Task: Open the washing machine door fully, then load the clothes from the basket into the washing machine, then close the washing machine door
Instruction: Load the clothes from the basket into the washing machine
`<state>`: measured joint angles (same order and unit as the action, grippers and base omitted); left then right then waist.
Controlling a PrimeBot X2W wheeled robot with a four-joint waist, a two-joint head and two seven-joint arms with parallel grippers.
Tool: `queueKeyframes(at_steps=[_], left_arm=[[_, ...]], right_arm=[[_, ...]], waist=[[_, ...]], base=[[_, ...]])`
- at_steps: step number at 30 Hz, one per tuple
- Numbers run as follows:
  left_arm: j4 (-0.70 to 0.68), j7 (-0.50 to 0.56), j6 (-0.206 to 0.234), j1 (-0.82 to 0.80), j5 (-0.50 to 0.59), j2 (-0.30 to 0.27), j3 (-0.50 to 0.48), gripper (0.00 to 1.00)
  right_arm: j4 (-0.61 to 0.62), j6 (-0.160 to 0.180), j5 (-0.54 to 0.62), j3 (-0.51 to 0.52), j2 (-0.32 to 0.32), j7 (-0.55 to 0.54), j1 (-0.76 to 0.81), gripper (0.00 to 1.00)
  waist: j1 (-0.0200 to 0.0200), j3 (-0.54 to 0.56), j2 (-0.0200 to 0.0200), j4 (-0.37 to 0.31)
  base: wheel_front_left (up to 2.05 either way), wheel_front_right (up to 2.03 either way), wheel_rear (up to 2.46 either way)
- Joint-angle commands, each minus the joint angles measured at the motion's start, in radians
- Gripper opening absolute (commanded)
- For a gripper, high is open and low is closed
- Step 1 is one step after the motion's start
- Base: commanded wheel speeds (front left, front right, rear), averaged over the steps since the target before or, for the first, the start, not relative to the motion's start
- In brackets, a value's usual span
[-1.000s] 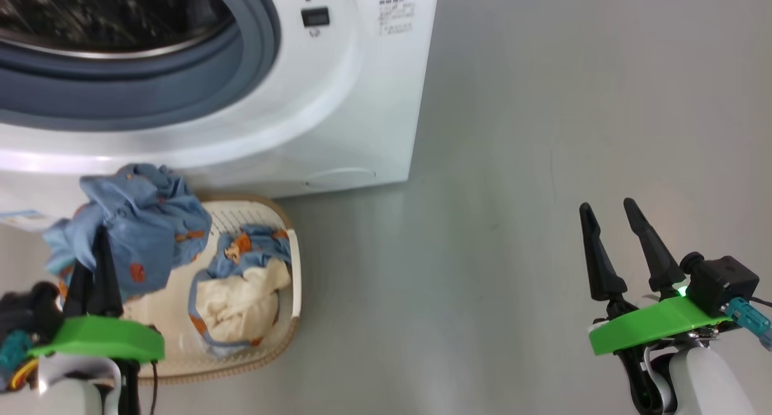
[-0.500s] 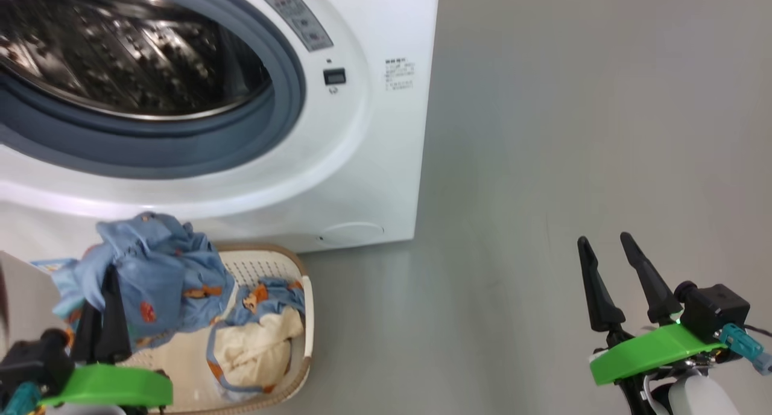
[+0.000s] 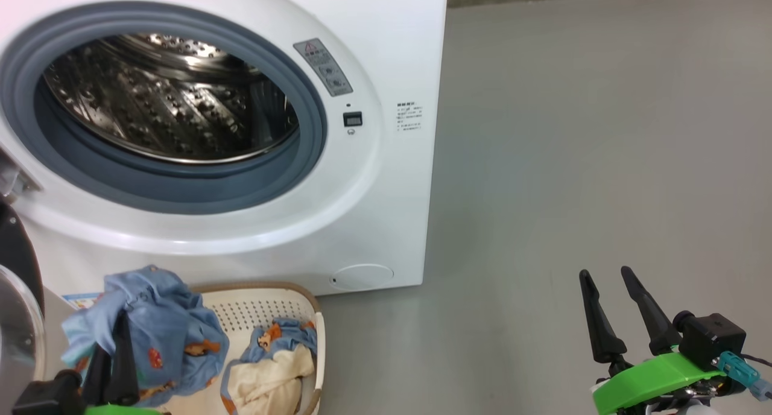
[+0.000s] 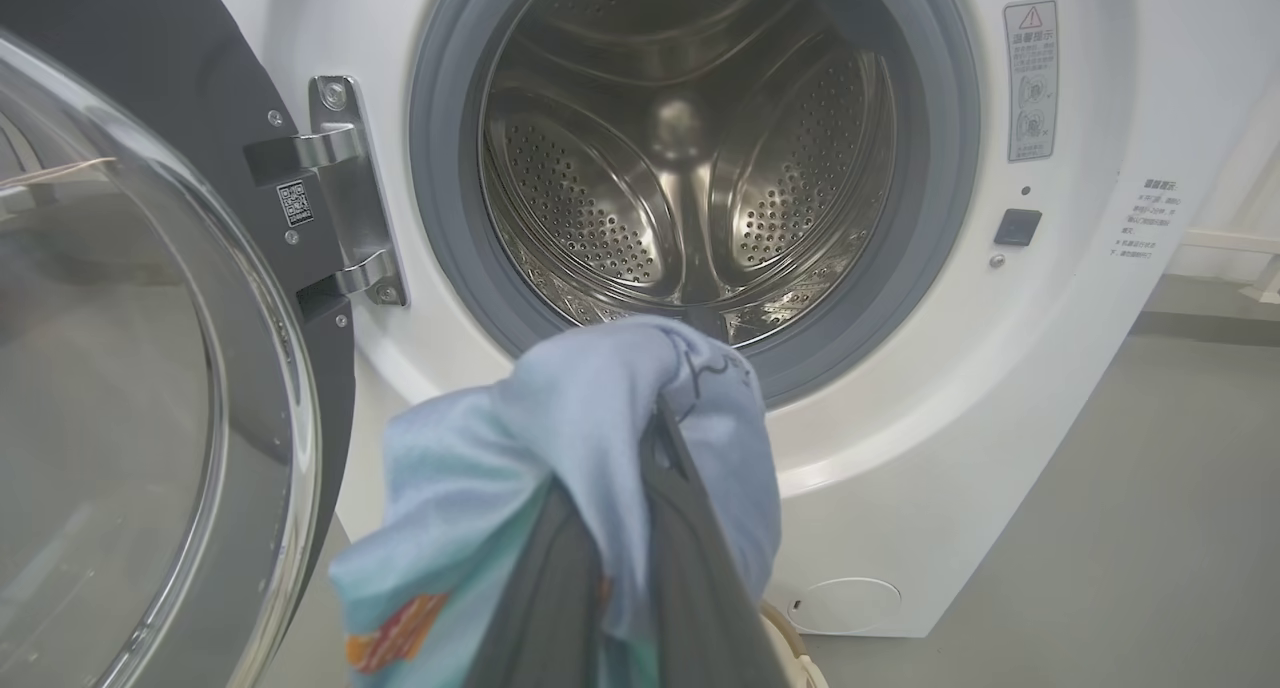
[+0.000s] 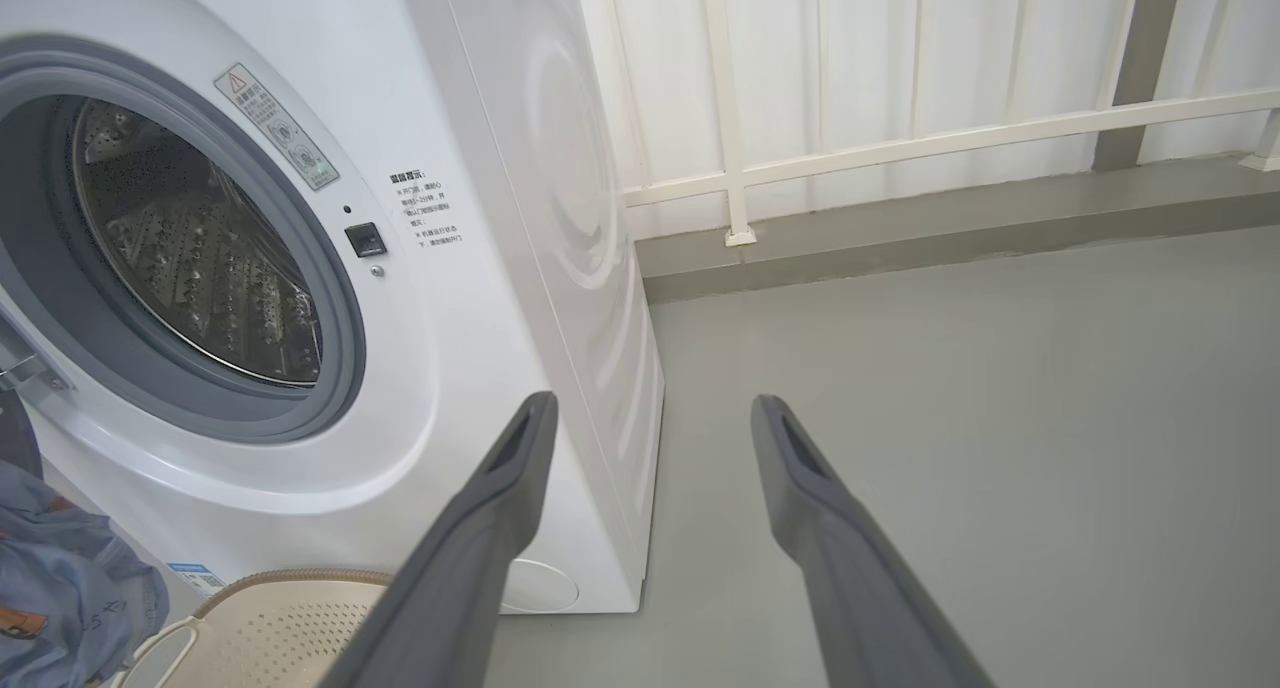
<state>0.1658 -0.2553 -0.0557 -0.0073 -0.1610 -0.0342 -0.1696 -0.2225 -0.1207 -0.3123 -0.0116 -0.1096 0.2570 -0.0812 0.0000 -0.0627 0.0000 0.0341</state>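
The washing machine (image 3: 374, 210) stands with its steel drum (image 3: 175, 107) exposed. Its door (image 3: 13, 252) is swung out at the far left; in the left wrist view the door (image 4: 110, 368) hangs from its hinge beside the drum (image 4: 690, 148). My left gripper (image 3: 111, 342) is shut on a light blue printed garment (image 3: 163, 330), held above the left end of the basket (image 3: 259, 311). That garment (image 4: 560, 398) drapes over my left gripper (image 4: 660, 418) in front of the drum mouth. More clothes (image 3: 271, 367), blue and cream, lie in the basket. My right gripper (image 3: 603, 271) stands open over bare floor, nothing between its fingers (image 5: 540, 408).
Grey floor (image 3: 573, 161) stretches to the right of the machine. A white railing (image 5: 900, 138) on a low kerb runs behind it. The basket (image 5: 290, 618) sits tight against the machine's front, below the drum opening.
The head camera has tilted up, so the whole drum opening now shows. My left gripper keeps the blue garment above the basket. The right gripper stays open.
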Motion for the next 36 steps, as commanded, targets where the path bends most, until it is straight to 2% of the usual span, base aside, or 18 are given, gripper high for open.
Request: queueKeyframes(at_steps=[1,26,36], left_arm=[[-0.032,-0.006,0.009,-0.007,0.004,-0.016,-0.027,0.0],[-0.056,-0.006,0.019,0.02,0.005,-0.016,-0.01,0.0],[-0.037,-0.006,0.016,-0.005,-0.004,-0.016,0.004,0.0]], right_arm=[[0.019,-0.01,-0.002,-0.018,-0.005,0.005,-0.001,1.0],[0.024,-0.01,0.008,-0.012,-0.003,0.005,0.021,1.0],[0.029,-0.01,0.006,-0.013,-0.004,0.005,0.015,1.0]], waist=[[0.0,0.018,0.0,-0.002],[0.0,0.032,0.0,-0.009],[0.0,-0.017,0.0,-0.008]], base=[[0.0,0.0,0.0],[0.0,0.0,0.0],[0.0,0.0,0.0]])
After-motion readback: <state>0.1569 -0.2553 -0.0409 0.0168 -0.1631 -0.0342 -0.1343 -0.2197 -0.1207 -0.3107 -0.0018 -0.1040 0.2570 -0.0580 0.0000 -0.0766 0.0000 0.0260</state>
